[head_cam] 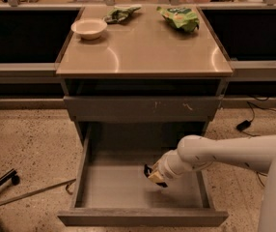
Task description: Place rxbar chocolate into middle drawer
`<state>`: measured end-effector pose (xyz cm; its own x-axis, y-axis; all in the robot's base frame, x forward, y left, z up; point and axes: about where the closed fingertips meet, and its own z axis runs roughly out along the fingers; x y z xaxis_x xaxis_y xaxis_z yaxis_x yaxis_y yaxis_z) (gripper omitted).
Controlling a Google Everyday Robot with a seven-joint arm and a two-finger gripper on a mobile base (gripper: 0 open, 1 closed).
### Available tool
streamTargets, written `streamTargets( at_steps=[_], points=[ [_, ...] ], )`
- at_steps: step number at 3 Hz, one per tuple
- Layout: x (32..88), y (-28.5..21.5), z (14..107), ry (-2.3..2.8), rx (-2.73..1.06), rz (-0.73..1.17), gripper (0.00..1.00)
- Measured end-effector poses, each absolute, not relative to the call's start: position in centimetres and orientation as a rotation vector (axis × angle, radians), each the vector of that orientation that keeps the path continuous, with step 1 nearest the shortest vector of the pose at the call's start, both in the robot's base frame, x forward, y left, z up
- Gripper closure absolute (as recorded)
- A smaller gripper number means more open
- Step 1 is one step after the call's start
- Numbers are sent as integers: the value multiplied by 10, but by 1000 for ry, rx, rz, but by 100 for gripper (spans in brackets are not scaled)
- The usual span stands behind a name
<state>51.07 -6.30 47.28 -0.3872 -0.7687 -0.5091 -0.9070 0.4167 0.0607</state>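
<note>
On the table (143,57), a white bowl (89,28) is set at back left. A dark green packet (121,13) and a brighter green snack bag (179,18) are laid along the back edge, apart. A scratched closed drawer front (138,108) is seen beneath. A black cable (246,124) is laid on the floor (32,144) at right. The gripper (153,174) is positioned below that front.

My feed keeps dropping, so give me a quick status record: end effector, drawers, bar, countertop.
end effector: low inside the open middle drawer, right of centre
middle drawer: pulled out, open
rxbar chocolate: small dark shape at the end effector may be it; not certain
upper drawer: shut, scratched front
countertop: white bowl, green snack bag, darker bag
</note>
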Motion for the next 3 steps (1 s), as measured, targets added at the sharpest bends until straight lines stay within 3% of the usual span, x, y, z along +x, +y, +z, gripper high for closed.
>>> streamTargets(
  at_steps=[1,2,3],
  points=[
    [521,-42,406,2210,-1418,635,100],
    [513,-40,403,2211,-1409,625,100],
    [513,-40,403,2211,-1409,625,81]
  ],
)
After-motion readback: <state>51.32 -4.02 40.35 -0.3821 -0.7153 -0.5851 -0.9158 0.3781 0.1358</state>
